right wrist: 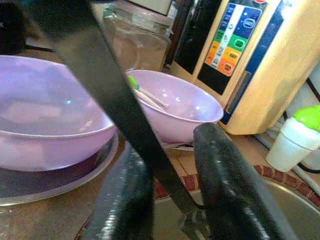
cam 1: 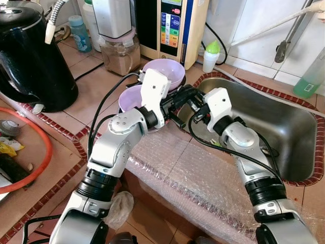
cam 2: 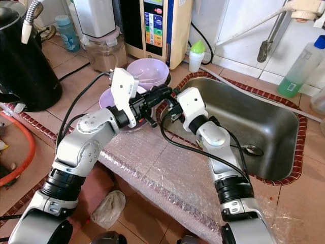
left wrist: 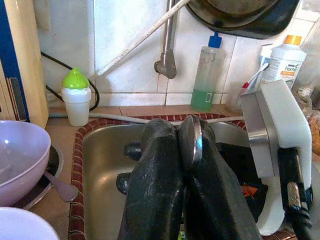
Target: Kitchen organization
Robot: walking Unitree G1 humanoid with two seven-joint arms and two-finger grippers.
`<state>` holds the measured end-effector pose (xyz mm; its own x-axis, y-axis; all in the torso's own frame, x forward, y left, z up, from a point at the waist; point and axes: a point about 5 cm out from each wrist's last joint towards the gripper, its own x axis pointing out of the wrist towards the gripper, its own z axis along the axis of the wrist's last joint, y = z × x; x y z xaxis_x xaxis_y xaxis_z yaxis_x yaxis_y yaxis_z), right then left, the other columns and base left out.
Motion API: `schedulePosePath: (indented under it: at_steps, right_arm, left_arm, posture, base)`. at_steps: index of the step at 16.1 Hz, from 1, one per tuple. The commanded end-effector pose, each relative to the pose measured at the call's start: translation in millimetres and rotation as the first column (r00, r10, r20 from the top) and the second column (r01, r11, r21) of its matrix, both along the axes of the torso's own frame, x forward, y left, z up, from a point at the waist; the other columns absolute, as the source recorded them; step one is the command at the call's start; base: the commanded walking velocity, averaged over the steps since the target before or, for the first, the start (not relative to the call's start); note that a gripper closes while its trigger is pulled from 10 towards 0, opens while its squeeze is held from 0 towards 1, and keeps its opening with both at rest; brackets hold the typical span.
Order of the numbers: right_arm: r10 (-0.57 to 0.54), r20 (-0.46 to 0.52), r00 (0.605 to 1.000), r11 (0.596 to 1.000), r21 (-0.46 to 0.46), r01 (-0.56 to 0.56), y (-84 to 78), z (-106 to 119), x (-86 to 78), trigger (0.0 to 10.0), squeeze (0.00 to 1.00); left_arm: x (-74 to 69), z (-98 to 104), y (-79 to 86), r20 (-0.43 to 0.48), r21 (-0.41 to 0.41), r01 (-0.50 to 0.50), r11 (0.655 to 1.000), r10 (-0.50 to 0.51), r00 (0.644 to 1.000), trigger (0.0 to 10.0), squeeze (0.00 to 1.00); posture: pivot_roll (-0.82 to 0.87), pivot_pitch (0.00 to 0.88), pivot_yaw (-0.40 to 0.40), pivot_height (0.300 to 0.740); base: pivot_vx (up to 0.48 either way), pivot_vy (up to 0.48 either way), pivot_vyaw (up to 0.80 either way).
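My left gripper reaches over the left rim of the steel sink, shut on a thin metal utensil seen edge-on between its fingers. My right gripper meets it from the sink side. Its two fingers stand apart on either side of the utensil's dark flat handle. Two lilac bowls sit just behind on the counter: one further back with a small utensil in it, one nearer on a plate.
A spoon lies in the sink. A black kettle, a blender jar, a water machine and a green-capped bottle line the back. Bubble wrap covers the counter's front edge.
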<state>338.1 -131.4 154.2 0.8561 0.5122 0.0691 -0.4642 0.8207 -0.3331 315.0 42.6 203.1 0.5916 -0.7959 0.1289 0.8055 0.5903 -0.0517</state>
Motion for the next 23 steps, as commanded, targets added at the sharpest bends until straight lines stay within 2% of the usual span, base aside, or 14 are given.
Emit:
schedulePosePath:
  at_steps: [1, 9, 12, 14, 15, 16, 21, 23]
  right_arm:
    - [-0.065, 0.009, 0.998, 0.997, 0.032, 0.065, -16.1, 6, 4.8, 0.0, 0.0]
    - [-0.064, 0.005, 0.998, 0.998, 0.015, 0.064, -19.2, 4, 6.2, 0.0, 0.0]
    - [-0.085, 0.003, 0.996, 0.996, 0.002, 0.085, -23.5, 2, 8.6, 0.0, 0.0]
    - [-0.107, 0.004, 0.994, 0.994, -0.022, 0.107, -28.3, 0, 9.9, 0.0, 0.0]
    - [-0.119, 0.004, 0.993, 0.992, -0.033, 0.119, -31.0, -1, 10.5, 0.0, 0.0]
    - [-0.142, 0.005, 0.99, 0.988, -0.054, 0.142, -36.2, -2, 12.2, 0.0, 0.0]
    - [-0.201, -0.009, 0.98, 0.973, -0.12, 0.198, -50.6, -8, 18.2, 0.0, 0.0]
    - [-0.266, -0.023, 0.964, 0.951, -0.17, 0.259, -64.4, -13, 23.3, 0.0, 0.0]
  left_arm:
    - [0.2, -8, 3.7, -0.022, 0.023, -0.004, 1.0, 0.004, 1.0, 0.0, 0.0]
    - [-0.2, -11, 3.5, -0.019, 0.043, -0.001, 0.999, 0.001, 1.0, 0.0, 0.0]
    - [-7.8, -23, -1.2, -0.031, 0.067, 0.012, 0.998, -0.01, 0.999, 0.0, 0.0]
    - [-7.8, -28, -2.5, -0.039, 0.09, 0.022, 0.996, -0.018, 0.999, 0.0, 0.0]
    - [-7.5, -31, -2.8, -0.036, 0.109, 0.028, 0.994, -0.024, 0.999, 0.4, 0.0]
    - [-5.3, -34, -1.2, -0.023, 0.141, 0.022, 0.99, -0.019, 1.0, 10.0, 1.0]
    - [2.2, -37, 9.9, 0.021, 0.195, -0.022, 0.981, 0.018, 1.0, 10.0, 1.0]
    - [-2.1, -38, 15.1, 0.041, 0.214, -0.02, 0.977, 0.012, 0.999, 10.0, 1.0]
  posture:
    - [-0.04, 0.0, 0.033, 0.74]
    - [-0.04, 0.0, 0.034, 0.74]
    - [-0.04, 0.0, 0.034, 0.74]
    - [-0.04, 0.0, 0.039, 0.74]
    - [-0.03, 0.0, 0.039, 0.74]
    - [-0.03, 0.005, 0.043, 0.74]
    - [-0.03, 0.018, 0.053, 0.74]
    - [-0.04, 0.037, 0.059, 0.74]
  base:
    - [0.0, 0.0, 0.0]
    - [0.0, 0.0, 0.0]
    - [0.0, 0.0, 0.0]
    - [0.0, 0.0, 0.0]
    - [0.0, 0.0, 0.0]
    - [0.0, 0.0, 0.0]
    - [0.0, 0.0, 0.0]
    - [0.0, 0.0, 0.0]
